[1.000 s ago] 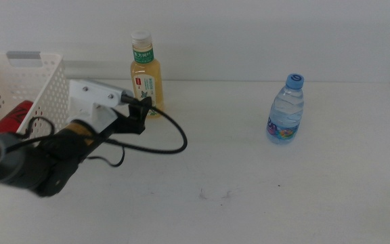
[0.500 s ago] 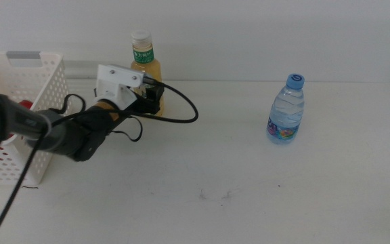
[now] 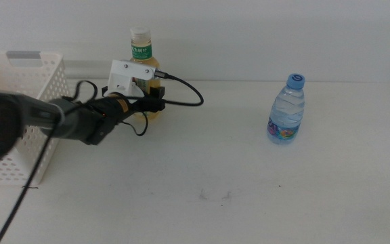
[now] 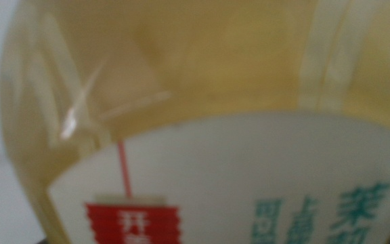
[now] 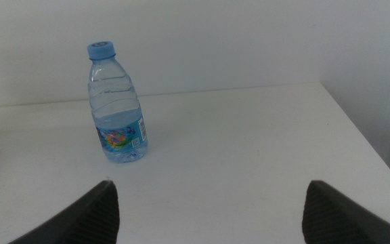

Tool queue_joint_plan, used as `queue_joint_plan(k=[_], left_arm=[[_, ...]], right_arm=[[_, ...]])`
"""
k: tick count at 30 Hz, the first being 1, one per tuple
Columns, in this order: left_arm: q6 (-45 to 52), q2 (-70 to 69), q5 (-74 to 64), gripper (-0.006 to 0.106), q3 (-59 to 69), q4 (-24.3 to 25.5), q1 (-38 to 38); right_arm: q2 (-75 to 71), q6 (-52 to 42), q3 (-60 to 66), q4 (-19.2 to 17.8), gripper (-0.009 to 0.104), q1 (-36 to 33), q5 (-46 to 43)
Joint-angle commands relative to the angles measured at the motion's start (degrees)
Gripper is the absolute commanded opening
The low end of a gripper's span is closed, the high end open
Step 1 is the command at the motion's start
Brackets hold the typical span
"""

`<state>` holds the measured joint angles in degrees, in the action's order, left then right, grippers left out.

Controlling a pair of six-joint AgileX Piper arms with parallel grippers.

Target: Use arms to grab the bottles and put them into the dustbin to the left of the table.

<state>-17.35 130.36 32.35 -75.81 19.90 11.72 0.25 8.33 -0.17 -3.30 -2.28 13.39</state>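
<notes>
Tea bottle met by your left gripper at the back of the desk

Your left gripper (image 3: 153,95) sits right at the yellow tea bottle (image 3: 143,64), which stands upright near the far edge of the desk (image 3: 249,176), just beside the dustbin (image 3: 26,102) at the left. In the middle view the white wrist housing and dark gripper parts cover the bottle's lower body, so only its white cap, neck and upper label show above them. Your left wrist view is filled by that bottle (image 4: 202,135): amber liquid above, the white label with red and green print below, blurred from closeness. Neither view shows the jaws plainly, so you cannot tell whether they are released or clenched on the bottle. A black cable (image 3: 188,95) loops from the wrist out to the right over the desk.

Your water bottle (image 3: 286,108), clear with a blue cap, stands upright well apart toward the right of the desk, untouched. Your right wrist view looks at it from a distance (image 5: 117,102), and the right gripper (image 5: 208,210) has its two dark jaws spread wide with nothing between them, well short of the bottle. That arm does not appear in the middle view.

The dustbin's lattice wall and grey rim strip show at the left edge; its contents are not visible.
</notes>
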Motion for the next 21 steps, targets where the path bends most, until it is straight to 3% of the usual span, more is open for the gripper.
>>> queue_joint_plan(k=[1, 4, 9, 11, 15, 17, 21], left_arm=[[-4.3, -6.9, -4.8, 0.017, 2.8, 4.1, 0.2], [-11.3, -18.1, -16.1, 0.0, 8.8, 10.6, 1.2], [-17.4, -37.1, -42.6, -0.002, 12.8, 11.4, 6.3], [-13.2, -42.3, -53.4, -0.002, 12.1, 7.0, 8.2], [6.3, -49.1, -66.7, -0.002, 8.6, -8.9, 8.0], [12.3, -50.7, -70.7, -0.002, 6.6, -14.0, 6.7], [16.8, -51.0, -80.3, -0.002, -0.5, -15.0, 3.1]], right_arm=[[-0.2, -0.4, 0.2, -0.8, 0.089, 0.5, -0.2], [-0.2, -0.4, 0.2, -0.8, 0.089, 0.5, -0.2], [-0.2, -0.4, 0.2, -0.8, 0.089, 0.5, -0.2], [-0.2, -0.4, 0.2, -0.8, 0.089, 0.5, -0.2], [-0.2, -0.4, 0.2, -0.8, 0.089, 0.5, -0.2], [-0.2, -0.4, 0.2, -0.8, 0.089, 0.5, -0.2], [-0.2, -0.4, 0.2, -0.8, 0.089, 0.5, -0.2]])
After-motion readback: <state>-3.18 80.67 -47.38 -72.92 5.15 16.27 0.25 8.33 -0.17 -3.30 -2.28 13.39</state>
